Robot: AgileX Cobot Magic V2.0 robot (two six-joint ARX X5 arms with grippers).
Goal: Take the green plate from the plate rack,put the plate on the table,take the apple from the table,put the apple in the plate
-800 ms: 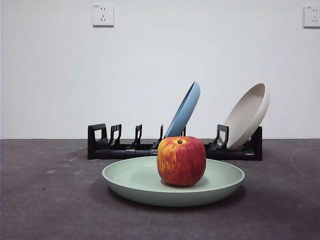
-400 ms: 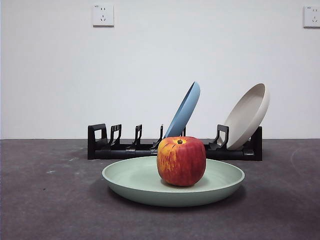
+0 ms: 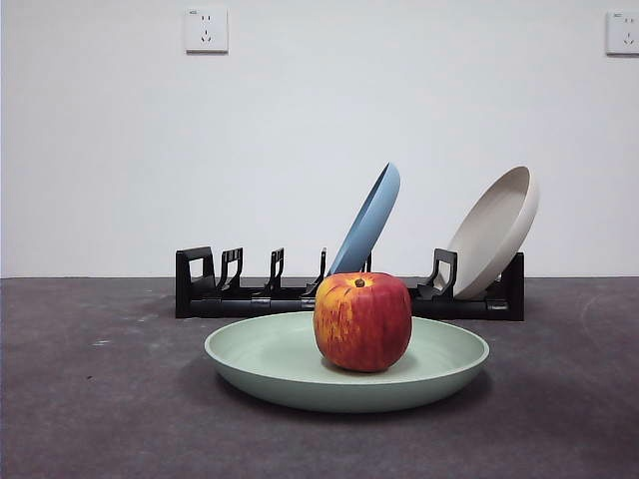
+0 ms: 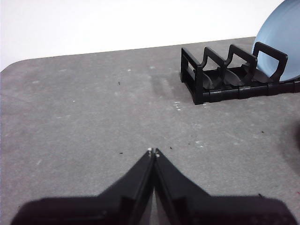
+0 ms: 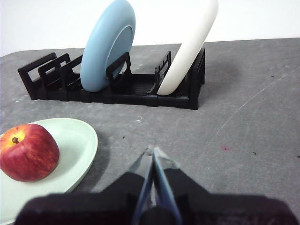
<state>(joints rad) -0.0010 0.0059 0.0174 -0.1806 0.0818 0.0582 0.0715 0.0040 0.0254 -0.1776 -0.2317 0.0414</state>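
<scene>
The green plate (image 3: 290, 364) lies flat on the dark grey table (image 3: 80, 399) in front of the black plate rack (image 3: 250, 294). The red apple (image 3: 361, 321) sits in the plate, upright, stem up. The right wrist view shows the plate (image 5: 77, 145), the apple (image 5: 28, 152) and the rack (image 5: 126, 86). My right gripper (image 5: 152, 151) is shut and empty, apart from the plate, over bare table. My left gripper (image 4: 153, 151) is shut and empty over bare table, short of the rack's end (image 4: 206, 75). Neither gripper shows in the front view.
A blue plate (image 3: 367, 220) and a beige plate (image 3: 494, 232) lean in the rack's slots; both also show in the right wrist view, blue (image 5: 108, 44) and beige (image 5: 190, 42). Two wall sockets (image 3: 206, 30) are on the white wall behind.
</scene>
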